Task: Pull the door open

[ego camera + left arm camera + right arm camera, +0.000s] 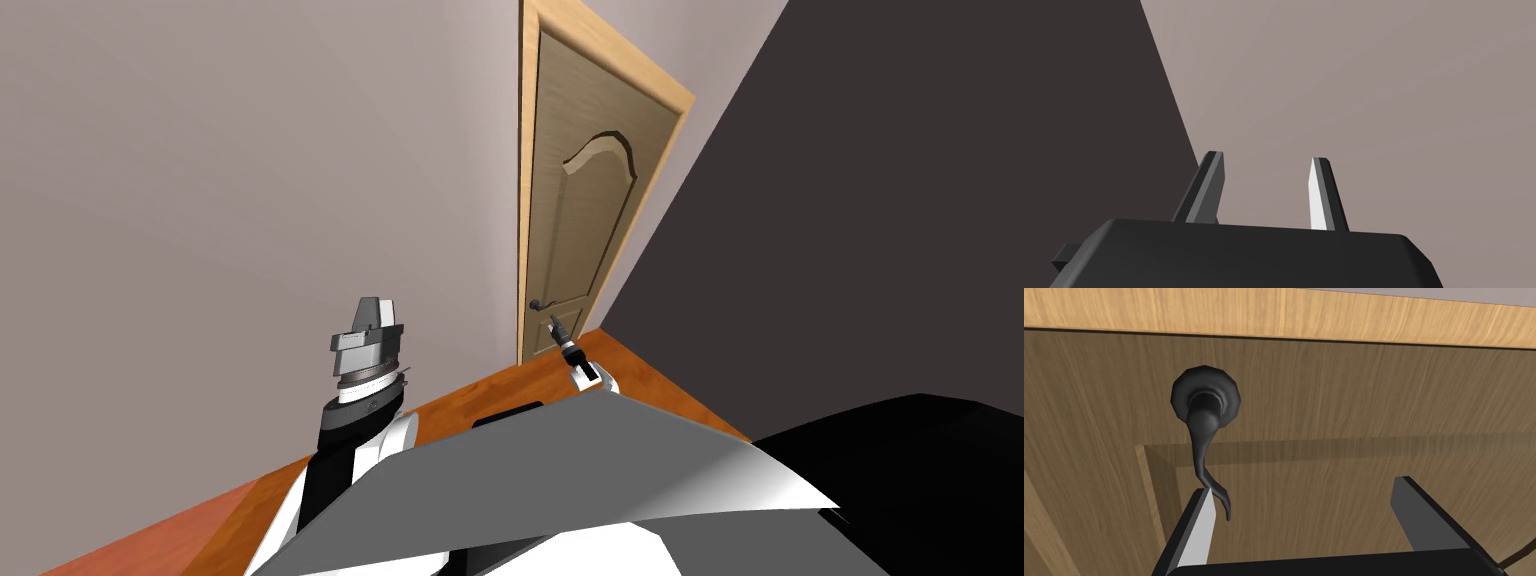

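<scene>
Head view looks down on an orange-brown wooden floor [645, 378] that runs up to a pale grey-pink wall [250, 180]. A much darker wall [860, 200] meets it at a corner on the right. A light brown wooden door [575, 200] with an arched raised panel stands in the pale wall near that corner. It sits inside a lighter wooden frame [682, 102] and looks flush with it. A dark handle [541, 304] is fixed low on the door's left edge.

The right gripper [553, 325] reaches out over the floor and points at the door just beside the handle. In the right wrist view the handle is a round dark plate with a thin curved lever hanging from it toward the gripper. The two blades stand wide apart, about a third of the picture's width, with nothing clamped between them. The curled end of the lever lies just inside one finger [1198, 525], right at its tip. Whether they actually touch cannot be told. The other blade is well clear of the lever, with bare door panel in front of it.

The left gripper [1269, 159] is raised beside the pale wall, well to the left of the door. Its fingers are spread and hold nothing.
</scene>
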{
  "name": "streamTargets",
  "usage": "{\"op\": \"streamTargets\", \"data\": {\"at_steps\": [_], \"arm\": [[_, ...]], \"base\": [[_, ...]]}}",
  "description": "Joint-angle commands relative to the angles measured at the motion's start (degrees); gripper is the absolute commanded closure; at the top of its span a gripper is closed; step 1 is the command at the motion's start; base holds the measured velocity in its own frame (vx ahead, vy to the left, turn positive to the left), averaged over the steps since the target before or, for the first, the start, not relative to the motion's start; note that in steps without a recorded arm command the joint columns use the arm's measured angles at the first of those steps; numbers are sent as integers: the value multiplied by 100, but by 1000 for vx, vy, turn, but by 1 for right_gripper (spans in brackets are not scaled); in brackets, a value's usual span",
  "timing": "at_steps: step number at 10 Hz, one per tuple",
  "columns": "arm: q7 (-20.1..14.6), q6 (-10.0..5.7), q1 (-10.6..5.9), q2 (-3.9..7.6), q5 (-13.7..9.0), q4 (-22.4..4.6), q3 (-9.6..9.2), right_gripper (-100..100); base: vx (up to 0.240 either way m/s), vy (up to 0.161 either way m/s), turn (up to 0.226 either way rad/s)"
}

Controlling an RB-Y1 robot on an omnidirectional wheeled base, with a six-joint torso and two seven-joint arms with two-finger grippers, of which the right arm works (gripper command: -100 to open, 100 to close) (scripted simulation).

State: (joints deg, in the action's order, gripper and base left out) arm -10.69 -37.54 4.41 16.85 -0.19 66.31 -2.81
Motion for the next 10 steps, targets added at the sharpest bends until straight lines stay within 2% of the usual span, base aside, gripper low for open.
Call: {"op": "streamTargets", "data": {"at_steps": [1, 2, 3, 7, 10], "arm": [[-43, -24, -45, 59, -21, -213, -27, -100], [-78, -49, -107, 105, -38, -394, -45, -100], [-78, -49, -107, 105, -38, -397, -45, -100], [-200, -135, -327, 267, -98, -1043, -108, -100], [-259, -177, -433, 345, -126, -1358, -139, -100]], "base": [[14, -70, 83], [16, -77, 148], [18, -57, 40], [14, -81, 96], [4, -70, 72]]}}
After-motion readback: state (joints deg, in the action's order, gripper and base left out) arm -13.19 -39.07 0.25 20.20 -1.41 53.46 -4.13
